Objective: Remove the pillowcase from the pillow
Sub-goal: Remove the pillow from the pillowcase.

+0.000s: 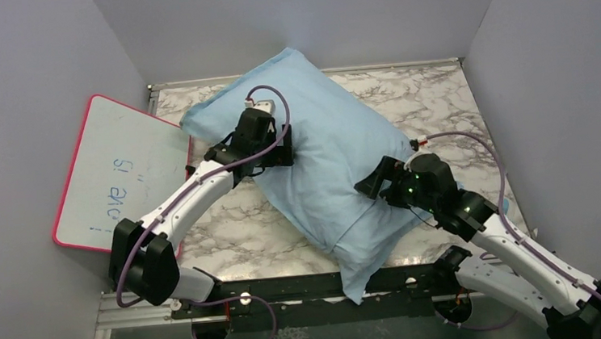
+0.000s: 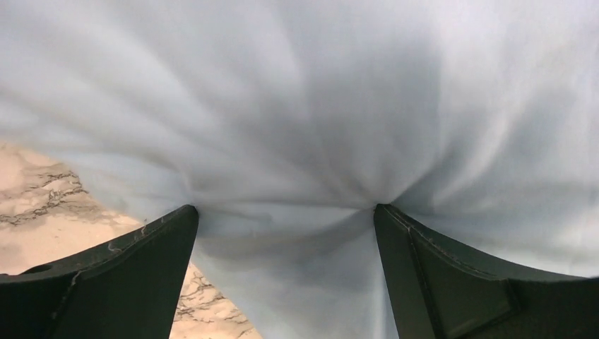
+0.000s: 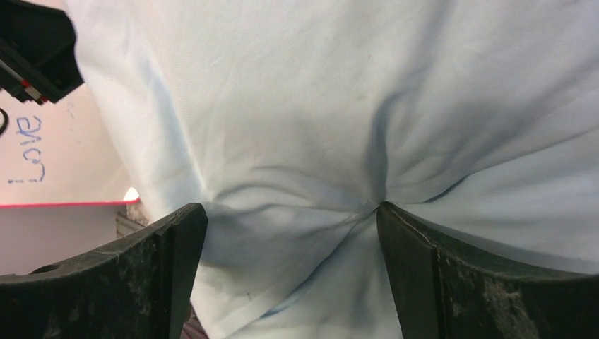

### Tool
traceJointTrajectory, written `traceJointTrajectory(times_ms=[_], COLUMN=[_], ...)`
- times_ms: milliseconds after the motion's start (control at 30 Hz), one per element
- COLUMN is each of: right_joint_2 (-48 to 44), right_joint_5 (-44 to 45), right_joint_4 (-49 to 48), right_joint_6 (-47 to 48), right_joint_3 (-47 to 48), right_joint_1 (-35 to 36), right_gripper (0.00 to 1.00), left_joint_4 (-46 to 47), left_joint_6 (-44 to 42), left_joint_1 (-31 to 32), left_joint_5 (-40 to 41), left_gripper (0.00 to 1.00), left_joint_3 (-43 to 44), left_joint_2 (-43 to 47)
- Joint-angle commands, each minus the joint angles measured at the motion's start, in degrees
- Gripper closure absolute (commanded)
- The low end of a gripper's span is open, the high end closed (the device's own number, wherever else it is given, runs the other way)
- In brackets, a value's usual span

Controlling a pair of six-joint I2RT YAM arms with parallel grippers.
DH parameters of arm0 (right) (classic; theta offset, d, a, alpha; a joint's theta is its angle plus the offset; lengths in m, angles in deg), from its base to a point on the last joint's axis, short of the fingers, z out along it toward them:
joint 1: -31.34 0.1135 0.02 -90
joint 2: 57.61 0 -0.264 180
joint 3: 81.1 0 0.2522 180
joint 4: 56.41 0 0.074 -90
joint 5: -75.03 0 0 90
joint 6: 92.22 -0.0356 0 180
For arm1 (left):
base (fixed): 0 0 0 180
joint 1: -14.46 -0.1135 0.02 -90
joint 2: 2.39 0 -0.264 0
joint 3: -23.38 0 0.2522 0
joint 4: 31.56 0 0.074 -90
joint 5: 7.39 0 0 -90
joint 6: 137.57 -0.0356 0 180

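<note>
Marble-patterned tabletop (image 1: 229, 232) underneath: left gripper (image 2: 285, 212) spread wide, both fingertips dug into the plain light-blue cloth pillowcase (image 1: 329, 159); right gripper (image 3: 289, 208) likewise spread, pressing the opposite side. The case lies diagonally mid-table around the hidden plump pillow, one end overhanging the near edge.

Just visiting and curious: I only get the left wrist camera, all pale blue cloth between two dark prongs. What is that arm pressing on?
Observer: A pillowcase with the pillow hidden inside it, lying slantwise on a marble table.
Operator: Is the other arm doing anything?
Observer: The right gripper is open, its fingertips pressing into the pillowcase's near right side.
Operator: Anything else around?
Observer: A pink-rimmed whiteboard leans at the left wall.
</note>
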Motion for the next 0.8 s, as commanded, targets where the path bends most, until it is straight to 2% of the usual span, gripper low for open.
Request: traceJointTrajectory(times_ms=[0, 167, 267, 367, 533, 767], right_joint_2=[-4.5, -12.8, -16.3, -17.6, -15.7, -5.8], right_joint_5=[13.7, 25.0, 32.6, 34.0, 31.2, 29.1], right_joint_4=[18.2, 23.4, 33.3, 39.8, 33.9, 29.5], right_joint_6=[-2.6, -0.2, -12.7, -20.5, -16.9, -19.5], right_joint_3=[5.5, 6.7, 8.1, 9.9, 6.0, 1.3], right_joint_1=[0.9, 0.8, 0.8, 0.9, 0.8, 0.8], right_gripper=[0.04, 0.01, 0.01, 0.02, 0.02, 0.00], left_joint_4=[2.6, 3.3, 3.3, 3.3, 3.2, 1.8], left_joint_6=[3.3, 3.8, 2.5, 1.0, -1.8, -6.0], left_joint_1=[0.3, 0.4, 1.3, 4.5, 14.5, 25.0], left_joint_5=[1.3, -1.5, -4.1, -4.9, -4.6, -1.0], left_gripper=[0.02, 0.02, 0.02, 0.03, 0.05, 0.07], left_joint_3=[-3.0, -8.7, -9.0, -7.9, -4.6, 0.4], left_joint_2=[5.3, 15.1, 19.7, 21.5, 18.0, 12.4])
